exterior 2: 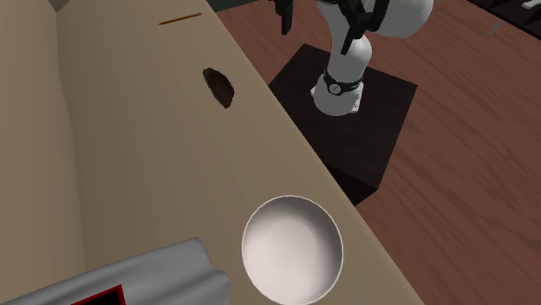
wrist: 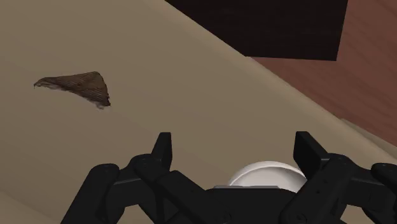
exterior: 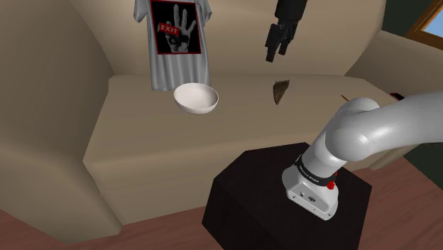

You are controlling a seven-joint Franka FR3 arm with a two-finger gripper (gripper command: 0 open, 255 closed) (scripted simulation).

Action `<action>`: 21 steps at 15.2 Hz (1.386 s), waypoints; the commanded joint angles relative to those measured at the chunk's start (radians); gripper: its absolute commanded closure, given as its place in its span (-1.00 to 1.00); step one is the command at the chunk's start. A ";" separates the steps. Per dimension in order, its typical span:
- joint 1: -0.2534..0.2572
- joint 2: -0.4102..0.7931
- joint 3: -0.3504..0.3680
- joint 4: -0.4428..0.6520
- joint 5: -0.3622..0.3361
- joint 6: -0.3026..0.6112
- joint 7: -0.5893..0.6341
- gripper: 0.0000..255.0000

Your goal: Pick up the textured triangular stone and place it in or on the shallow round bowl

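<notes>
Approach is judged to be the step in hand. Nearest, the dark stand [exterior: 241, 195] is set before the sofa seat [exterior: 142, 135]. Above the seat the gripper [exterior: 275, 55] is hung high, spread wide, with nothing between its fingers. Below it, untouched, the brown triangular stone [exterior: 280, 91] is seen lying not far from the seat's front edge. Farther along, well apart, the white bowl [exterior: 202, 106] is set. A descent over the stone is called for next.
</notes>
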 commanded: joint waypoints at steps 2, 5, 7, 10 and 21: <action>0.009 -0.030 -0.022 -0.039 -0.024 0.017 -0.065 -1.00; 0.034 -0.112 -0.098 -0.145 -0.107 0.071 -0.261 -1.00; 0.046 -0.157 -0.157 -0.205 -0.168 0.111 -0.394 -1.00; 0.059 -0.204 -0.259 -0.278 -0.269 0.180 -0.595 -1.00; 0.159 -0.116 -0.713 -0.328 -0.600 0.508 -1.291 -1.00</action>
